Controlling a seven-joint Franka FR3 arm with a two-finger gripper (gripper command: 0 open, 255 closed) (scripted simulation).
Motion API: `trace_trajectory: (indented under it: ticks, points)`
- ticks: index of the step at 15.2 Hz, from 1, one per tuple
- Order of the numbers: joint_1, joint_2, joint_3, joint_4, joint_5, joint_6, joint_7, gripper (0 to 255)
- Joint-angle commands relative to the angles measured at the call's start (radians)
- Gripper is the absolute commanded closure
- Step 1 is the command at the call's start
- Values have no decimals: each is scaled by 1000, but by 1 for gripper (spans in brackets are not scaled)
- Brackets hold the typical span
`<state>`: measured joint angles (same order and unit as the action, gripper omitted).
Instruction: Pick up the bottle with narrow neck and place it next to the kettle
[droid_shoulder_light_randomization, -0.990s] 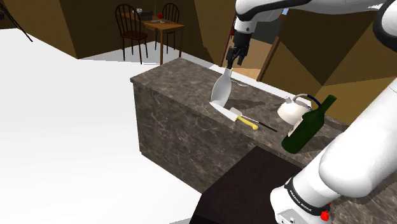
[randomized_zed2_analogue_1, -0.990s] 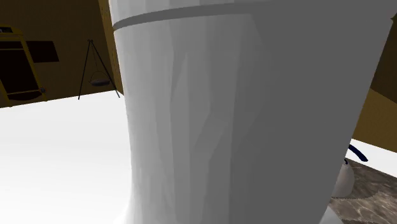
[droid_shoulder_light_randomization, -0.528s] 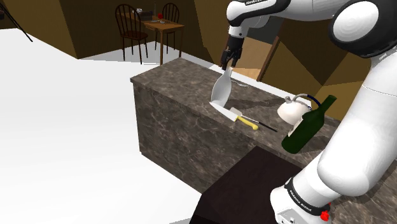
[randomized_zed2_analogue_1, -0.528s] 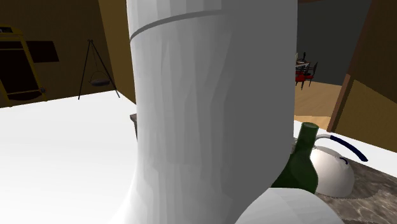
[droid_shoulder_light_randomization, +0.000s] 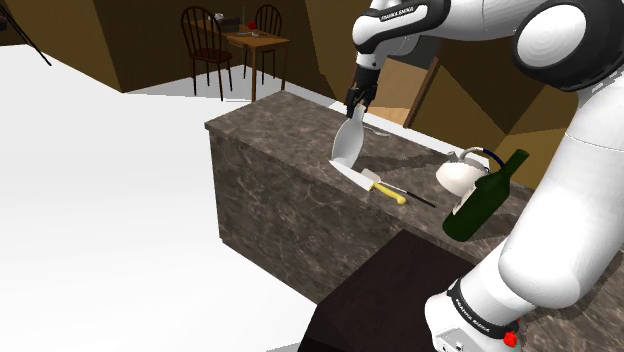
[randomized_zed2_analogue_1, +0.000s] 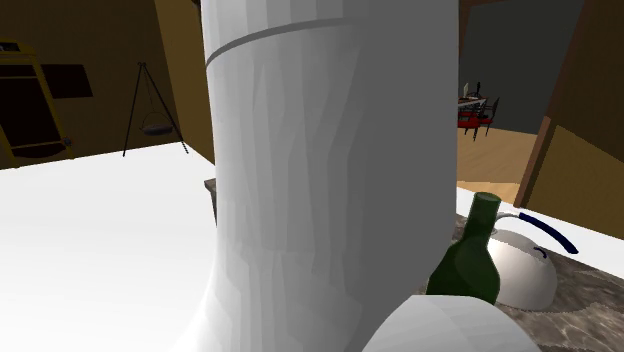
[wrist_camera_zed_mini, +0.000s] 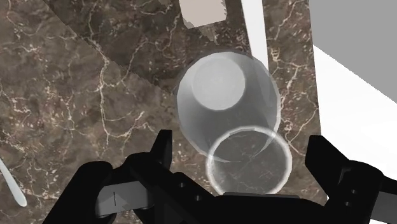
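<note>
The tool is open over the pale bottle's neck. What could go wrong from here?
1. The open tool straddles the pale bottle at its narrow neck without touching it; a grip there could slip under the wider body.
2. The green bottle stands right beside the kettle; setting down there could knock it.
3. The yellow-handled knife lies between; a low carry might clip it.
</note>
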<state>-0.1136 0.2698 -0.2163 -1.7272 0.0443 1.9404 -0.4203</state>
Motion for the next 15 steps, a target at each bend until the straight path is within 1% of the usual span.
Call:
trace_trajectory:
  ticks: [1,5,6,15]
  points:
    - [0,0,0,-1,0,1,0,0]
    - [0,0,0,-1,0,1,0,0]
    - [0,0,0,-1,0,1,0,255]
    - [0,0,0,-1,0,1,0,255]
